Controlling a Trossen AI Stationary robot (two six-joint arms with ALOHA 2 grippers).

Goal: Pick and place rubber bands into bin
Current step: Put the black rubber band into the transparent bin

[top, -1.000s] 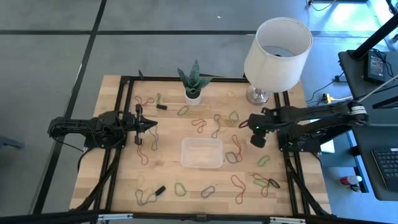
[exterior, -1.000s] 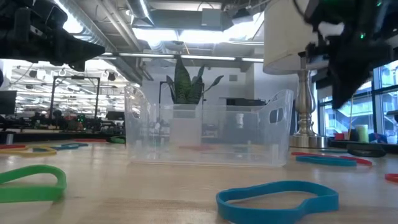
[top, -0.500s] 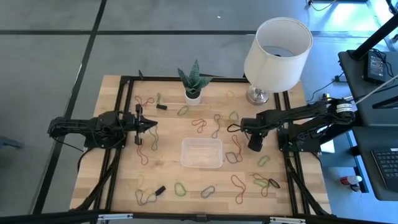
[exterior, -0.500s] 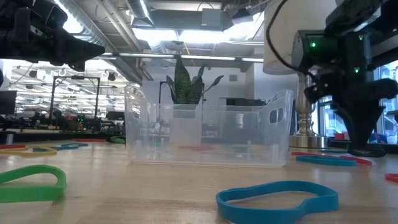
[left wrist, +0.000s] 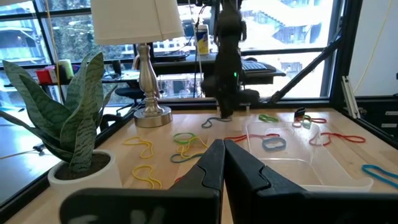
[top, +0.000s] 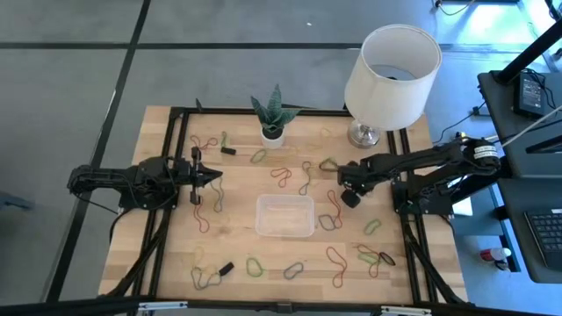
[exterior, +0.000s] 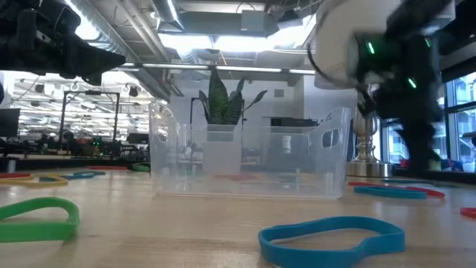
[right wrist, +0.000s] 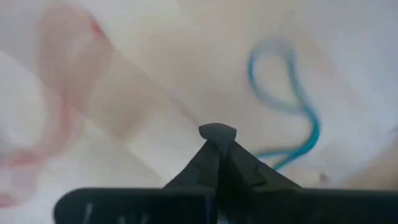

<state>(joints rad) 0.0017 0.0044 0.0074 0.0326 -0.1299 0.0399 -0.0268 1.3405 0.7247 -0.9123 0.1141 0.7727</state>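
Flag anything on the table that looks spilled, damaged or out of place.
Nothing looks damaged or tipped. The rubber bands lie scattered all over the table, which fits the task, and the bin sits flat in the middle. The plant and lamp stand upright at the far edge.

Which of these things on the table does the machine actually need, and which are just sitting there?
Needed:
- rubber bands
- clear bin
- right gripper

Just there:
- potted plant
- lamp
- small black blocks
- left gripper, waiting
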